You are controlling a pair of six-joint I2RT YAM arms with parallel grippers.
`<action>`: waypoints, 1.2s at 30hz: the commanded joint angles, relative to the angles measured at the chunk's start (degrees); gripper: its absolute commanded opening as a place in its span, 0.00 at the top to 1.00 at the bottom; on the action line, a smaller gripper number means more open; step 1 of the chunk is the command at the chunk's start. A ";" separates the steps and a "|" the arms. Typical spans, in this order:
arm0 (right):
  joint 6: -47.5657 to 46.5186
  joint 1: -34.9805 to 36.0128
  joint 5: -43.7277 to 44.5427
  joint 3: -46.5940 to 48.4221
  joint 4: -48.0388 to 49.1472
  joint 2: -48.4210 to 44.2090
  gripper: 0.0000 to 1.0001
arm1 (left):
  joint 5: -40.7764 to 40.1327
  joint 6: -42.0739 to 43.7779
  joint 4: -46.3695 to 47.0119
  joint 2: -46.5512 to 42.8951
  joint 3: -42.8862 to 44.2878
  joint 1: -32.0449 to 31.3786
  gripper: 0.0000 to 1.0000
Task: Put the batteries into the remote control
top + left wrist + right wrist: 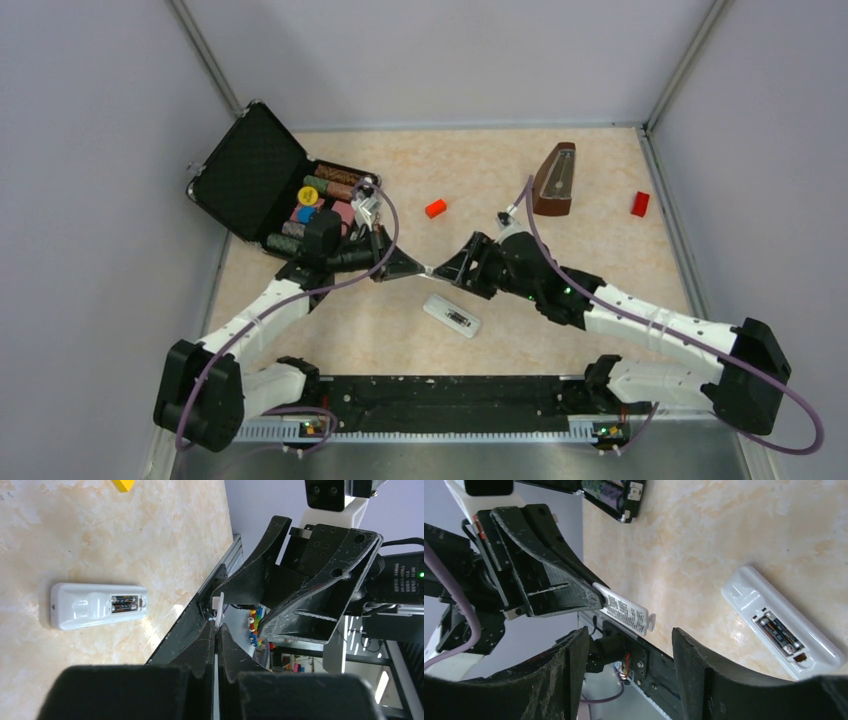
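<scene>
The remote control [452,316] lies back-up on the table, below the two gripper tips. Its recess is uncovered, and the batteries [125,603] lie side by side in it; they also show in the right wrist view [780,630]. My left gripper [218,626] is shut on a small loose white cover piece [626,612] with printed text, holding it in the air above the table. My right gripper [629,640] faces it tip to tip, open, with its fingers on either side of the piece's free end and not touching it.
An open black case [270,185] of coloured items sits at the back left. A brown metronome [555,180] stands at the back right. Red blocks [435,208] [640,203] lie on the table, and a yellow block [123,484] beyond the remote. A black rail [450,400] runs along the near edge.
</scene>
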 commanded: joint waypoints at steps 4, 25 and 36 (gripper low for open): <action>2.06 0.27 -0.37 -2.15 10.23 1.72 0.44 | 0.04 -6.79 7.90 -3.33 -2.08 -0.59 1.00; 6.88 0.21 -1.40 -8.82 14.87 -1.37 1.00 | -1.88 -5.91 5.73 -2.48 -3.19 -1.49 0.47; 10.70 0.29 6.65 -14.35 4.26 -6.94 1.00 | -10.69 2.90 -1.11 2.25 -2.94 -1.65 0.25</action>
